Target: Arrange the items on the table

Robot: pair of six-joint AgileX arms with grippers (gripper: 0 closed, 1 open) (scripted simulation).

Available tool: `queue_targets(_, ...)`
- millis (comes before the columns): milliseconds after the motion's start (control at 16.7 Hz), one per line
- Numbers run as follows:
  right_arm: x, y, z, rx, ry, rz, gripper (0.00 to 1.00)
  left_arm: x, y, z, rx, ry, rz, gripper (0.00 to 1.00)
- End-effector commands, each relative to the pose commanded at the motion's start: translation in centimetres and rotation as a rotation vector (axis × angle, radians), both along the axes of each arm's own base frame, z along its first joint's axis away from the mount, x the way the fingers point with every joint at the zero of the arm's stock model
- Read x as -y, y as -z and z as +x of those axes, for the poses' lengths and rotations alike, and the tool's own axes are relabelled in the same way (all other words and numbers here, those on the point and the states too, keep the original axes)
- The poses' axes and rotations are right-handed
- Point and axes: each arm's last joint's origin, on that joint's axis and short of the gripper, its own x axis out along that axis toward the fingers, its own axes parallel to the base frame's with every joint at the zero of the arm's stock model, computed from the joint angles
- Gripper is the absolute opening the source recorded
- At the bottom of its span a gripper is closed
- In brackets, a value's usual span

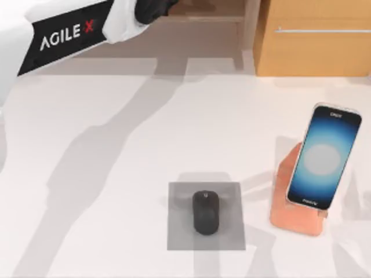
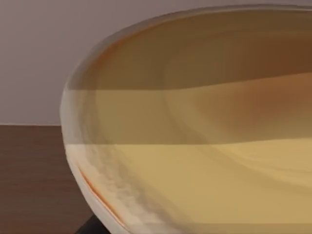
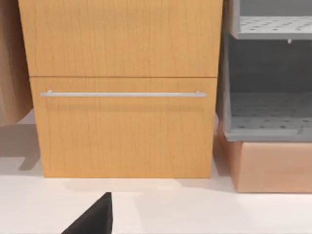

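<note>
The black mouse (image 1: 206,212) lies on a grey pad (image 1: 179,231) at the front middle of the white table (image 1: 104,174). The smartphone (image 1: 324,156), its screen glowing blue-white, leans on a salmon stand (image 1: 293,217) at the front right. The yellow inside of a dish with a whitish rim (image 2: 195,146) looms very close in the left wrist view. My left gripper (image 1: 153,8) reaches into the shelf opening at the back middle. A black part of my right gripper (image 3: 95,219) shows low in the right wrist view, facing the cabinet.
A wooden cabinet (image 1: 316,52) with a metal handle (image 1: 322,30) stands at the back right, also seen as the cabinet (image 3: 122,131). Beside it are a grey shelf unit (image 3: 268,112) and a salmon box (image 3: 273,165). Brown wood (image 2: 34,180) lies under the dish.
</note>
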Motion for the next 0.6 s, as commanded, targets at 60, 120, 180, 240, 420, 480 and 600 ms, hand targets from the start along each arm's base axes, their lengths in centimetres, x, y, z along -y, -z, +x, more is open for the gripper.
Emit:
queue_targets(60,0.0,0.0,0.0,0.0,0.0,0.0,1.0,0.0,0.06,0.05,-0.001,-0.001,0.0,0.0)
queue_targets(120,0.0,0.0,0.0,0.0,0.0,0.0,1.0,0.0,0.22,0.16,-0.004,-0.002,0.002,0.0)
queue_targets(180,0.0,0.0,0.0,0.0,0.0,0.0,1.0,0.0,0.32,0.23,-0.005,-0.002,0.002,0.0)
queue_targets(240,0.0,0.0,0.0,0.0,0.0,0.0,1.0,0.0,0.32,0.23,-0.005,-0.002,0.002,0.0)
queue_targets(420,0.0,0.0,0.0,0.0,0.0,0.0,1.0,0.0,0.32,0.23,-0.005,-0.002,0.002,0.08)
queue_targets(480,0.0,0.0,0.0,0.0,0.0,0.0,1.0,0.0,0.32,0.23,-0.005,-0.002,0.002,0.15)
queue_targets(600,0.0,0.0,0.0,0.0,0.0,0.0,1.0,0.0,0.32,0.23,-0.005,-0.002,0.002,0.3)
